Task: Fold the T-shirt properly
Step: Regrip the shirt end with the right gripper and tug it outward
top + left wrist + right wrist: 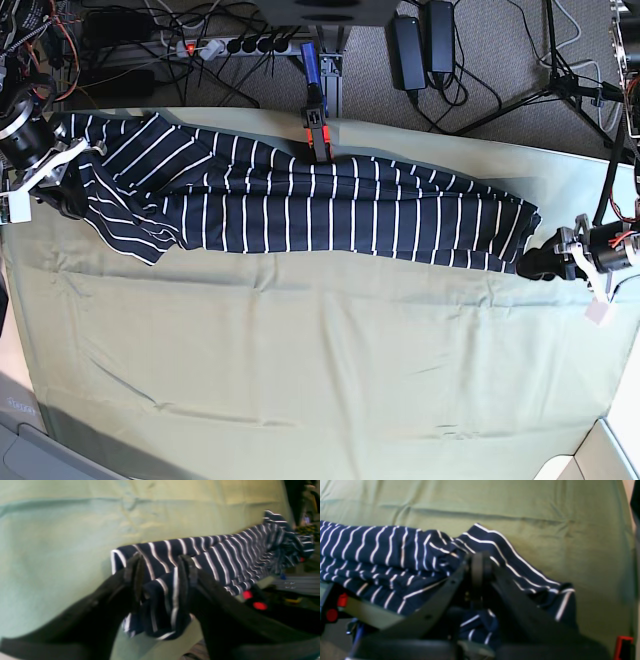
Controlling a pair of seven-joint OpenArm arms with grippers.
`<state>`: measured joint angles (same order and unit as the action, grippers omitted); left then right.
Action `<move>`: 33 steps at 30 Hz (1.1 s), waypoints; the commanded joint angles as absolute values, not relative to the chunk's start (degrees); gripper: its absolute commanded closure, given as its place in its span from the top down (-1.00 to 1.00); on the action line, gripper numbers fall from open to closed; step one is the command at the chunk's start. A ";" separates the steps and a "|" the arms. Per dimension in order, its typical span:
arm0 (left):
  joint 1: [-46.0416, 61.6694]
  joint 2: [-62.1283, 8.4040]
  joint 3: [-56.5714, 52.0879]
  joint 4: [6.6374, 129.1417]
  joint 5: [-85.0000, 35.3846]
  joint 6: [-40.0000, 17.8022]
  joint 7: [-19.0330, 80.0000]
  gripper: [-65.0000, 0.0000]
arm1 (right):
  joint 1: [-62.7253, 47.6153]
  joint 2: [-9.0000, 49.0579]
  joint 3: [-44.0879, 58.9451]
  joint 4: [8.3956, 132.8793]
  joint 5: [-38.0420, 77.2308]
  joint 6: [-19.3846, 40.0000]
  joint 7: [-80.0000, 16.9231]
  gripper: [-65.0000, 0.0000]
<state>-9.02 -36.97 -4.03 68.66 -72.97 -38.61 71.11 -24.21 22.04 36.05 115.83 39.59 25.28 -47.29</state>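
Note:
The navy T-shirt [330, 205] with thin white stripes lies stretched in a long band along the far side of the table. My right gripper [68, 185], at the left of the base view, is shut on the shirt's sleeve end. In the right wrist view its fingertips [480, 567] are pressed together over bunched striped fabric [382, 547]. My left gripper [535, 262], at the right of the base view, is partly open at the shirt's other end. In the left wrist view a fold of the shirt [225, 555] shows beyond the left gripper's [160, 577] parted fingers.
A plain olive-green cloth [320, 370] covers the table. An orange and blue clamp [315, 120] sits at the far edge, touching the shirt. A power strip [240, 45], cables and tripod legs lie on the floor behind. A red clamp [622, 642] shows at the cloth's edge.

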 commanded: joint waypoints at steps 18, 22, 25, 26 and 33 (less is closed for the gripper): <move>-6.20 -38.15 -4.54 69.41 -67.40 -40.00 68.88 0.03 | -22.09 23.00 36.69 109.43 41.19 27.07 -45.28 -1.00; -6.66 -39.11 -4.54 69.41 -67.92 -40.00 68.55 0.03 | -22.09 23.00 36.69 109.43 41.17 27.07 -45.43 -1.00; -6.81 -41.67 -4.69 69.41 -71.16 -40.00 68.27 0.03 | -22.11 23.00 36.69 109.43 41.17 27.07 -46.04 -1.00; -6.83 -42.39 -5.04 69.41 -72.51 -40.00 69.04 0.03 | -22.11 23.00 36.69 109.43 41.15 27.07 -46.13 -1.00; -6.81 -43.00 -9.58 69.47 -84.07 -40.00 75.64 -0.07 | -22.09 22.98 36.67 109.43 41.58 27.07 -46.06 -1.00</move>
